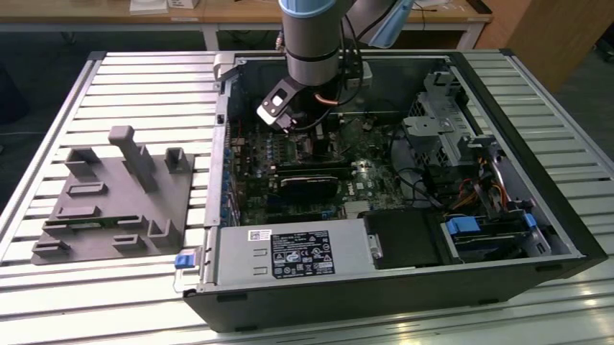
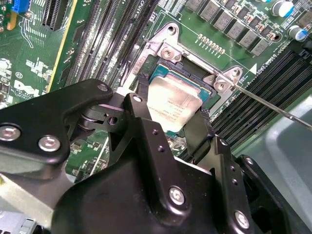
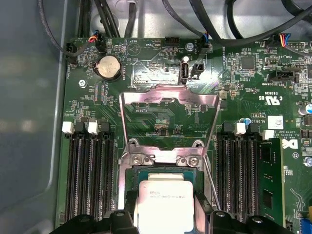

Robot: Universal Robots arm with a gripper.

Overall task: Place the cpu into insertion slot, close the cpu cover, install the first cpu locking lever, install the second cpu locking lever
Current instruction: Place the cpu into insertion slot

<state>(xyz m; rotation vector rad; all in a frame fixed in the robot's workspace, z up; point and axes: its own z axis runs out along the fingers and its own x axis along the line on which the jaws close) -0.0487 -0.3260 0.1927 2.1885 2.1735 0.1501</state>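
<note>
In both wrist views the cpu (image 2: pixel 171 105) (image 3: pixel 165 202), a pale silvery square chip, sits between my two black fingers (image 2: pixel 141 122) directly over the insertion slot (image 3: pixel 168 168). The gripper (image 2: pixel 168 117) (image 3: pixel 166 217) is shut on the cpu's two opposite edges. I cannot tell whether the chip rests fully in the socket. The cpu cover (image 3: pixel 168 97), a silvery frame with a window, stands folded back open beyond the socket. A thin wire locking lever (image 2: pixel 273 106) (image 3: pixel 210 183) stands free beside the socket. In the exterior view the gripper (image 1: pixel 309 123) reaches down into the open computer case.
Long black memory slots (image 3: pixel 90 170) (image 3: pixel 239 170) flank the socket on both sides. A black graphics card (image 1: pixel 307 188), power supply (image 1: pixel 287 253) and drive cage (image 1: pixel 451 129) crowd the case. A grey fixture (image 1: pixel 115 198) lies on the slatted table at the exterior view's left.
</note>
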